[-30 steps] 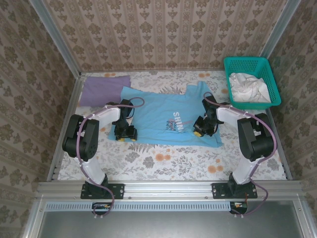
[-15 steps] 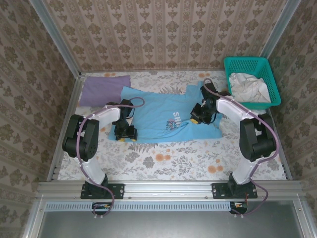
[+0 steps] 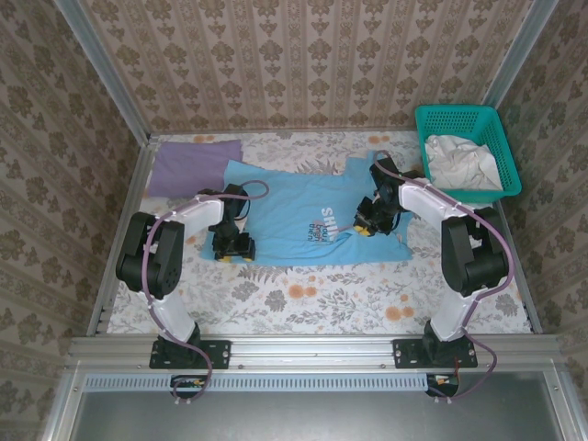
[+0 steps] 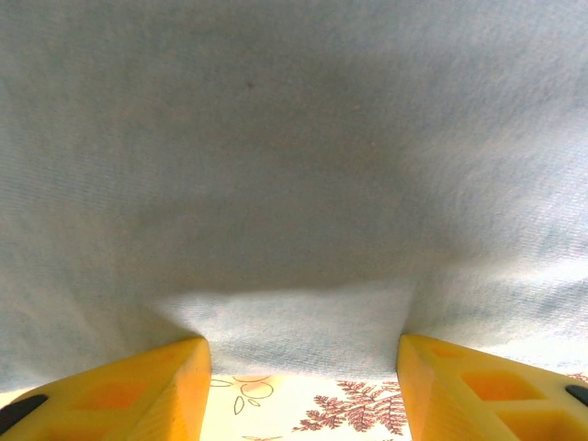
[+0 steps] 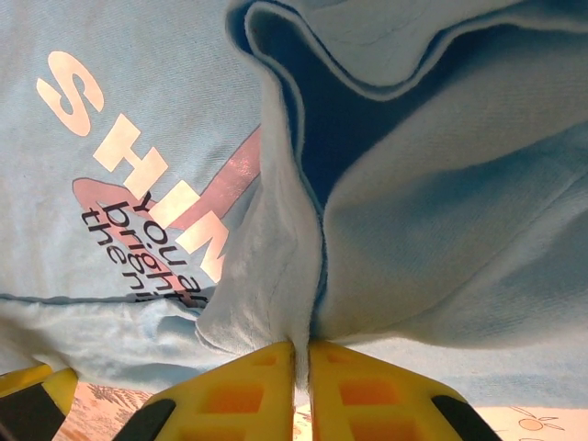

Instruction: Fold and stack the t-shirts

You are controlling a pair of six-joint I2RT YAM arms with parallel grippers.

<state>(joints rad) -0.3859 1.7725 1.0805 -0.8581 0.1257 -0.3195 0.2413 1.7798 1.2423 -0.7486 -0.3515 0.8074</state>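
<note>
The right gripper [image 5: 303, 354] has its jaws pressed together on a raised fold of the blue t-shirt [image 5: 441, 230], with the cloth squeezed thin in the slit between them. Just beyond the tips the fold rises and opens into a hollow. To their left lies the white "SHINE" print [image 5: 129, 154].

The left gripper [image 4: 301, 347] sits low at the shirt's near edge with its jaws apart and nothing clamped. The hem runs across the gap between the tips, and the flowered table [image 4: 276, 409] shows below it.

The shirt lies spread out between the two grippers. Beyond the left gripper, toward the far left corner, lies the purple t-shirt [image 3: 191, 165], just beside the blue sleeve. Beyond and to the right of the right gripper stands a green basket [image 3: 459, 112] with white cloth [image 3: 459, 161] in it.
</note>
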